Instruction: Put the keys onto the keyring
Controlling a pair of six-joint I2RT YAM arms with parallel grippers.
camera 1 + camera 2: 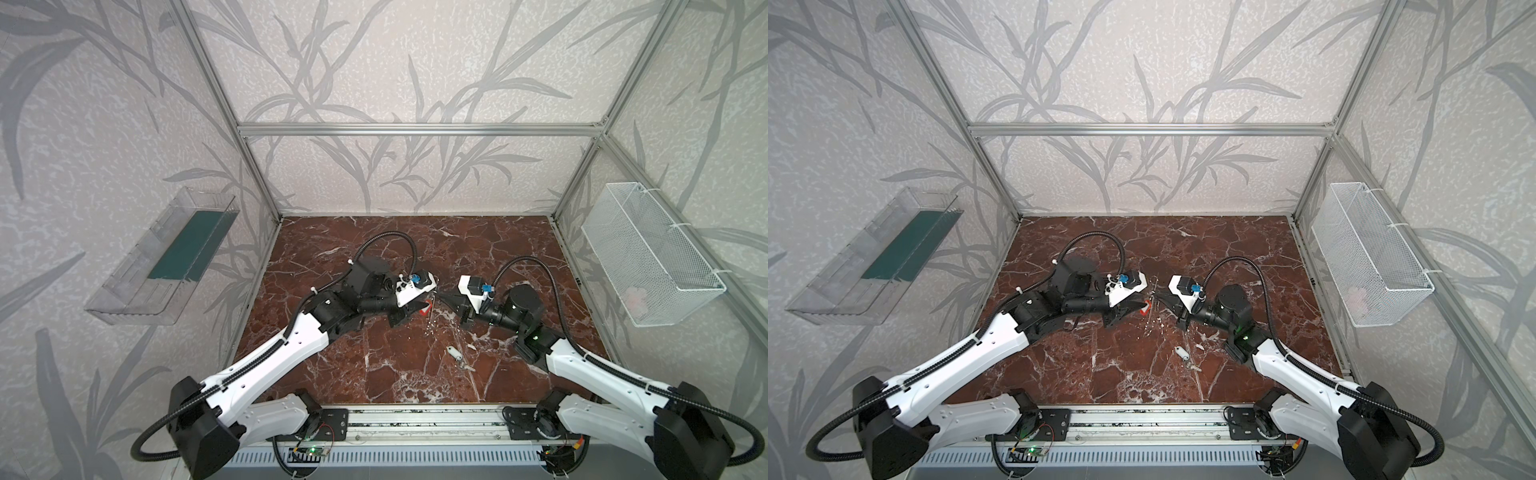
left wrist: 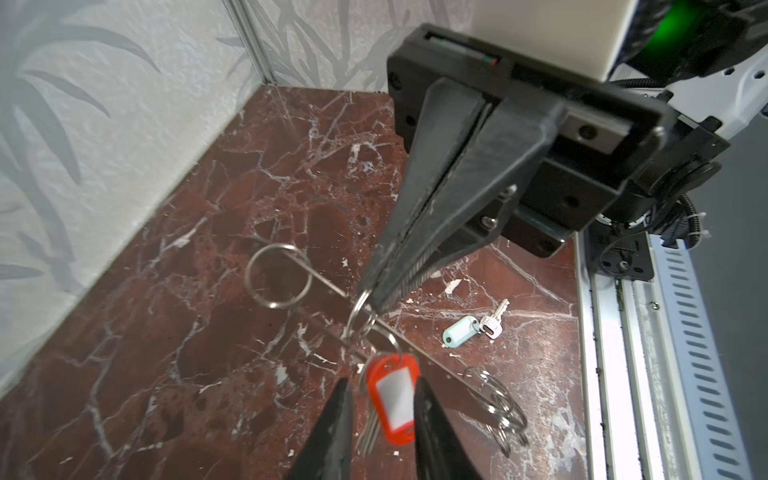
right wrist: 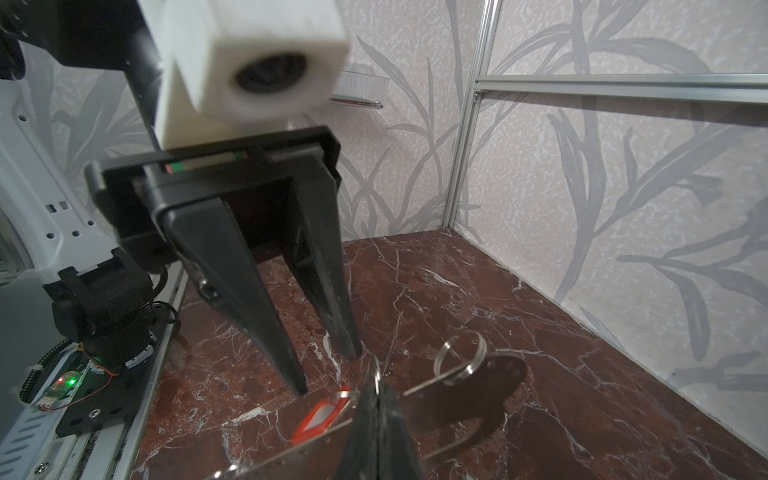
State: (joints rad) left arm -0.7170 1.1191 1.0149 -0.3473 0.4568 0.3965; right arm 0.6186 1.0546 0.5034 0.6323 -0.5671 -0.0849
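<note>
Currently the right end effector (image 2: 376,301) pinches the flat grey metal keyring (image 3: 505,374) above the desk's (image 1: 374,374) middle, while the left end effector (image 2: 382,380), spread, brackets the red-tagged silver key (image 2: 395,403).

The red-brown marble table (image 1: 365,374) carries one loose thing, the mint-tagged key (image 1: 455,353). It lies flat, apart from the left gripper (image 1: 419,309) and the right gripper (image 1: 442,298), on the arm-base side of their tips. Its tag end is nearer them than its metal end.
</note>
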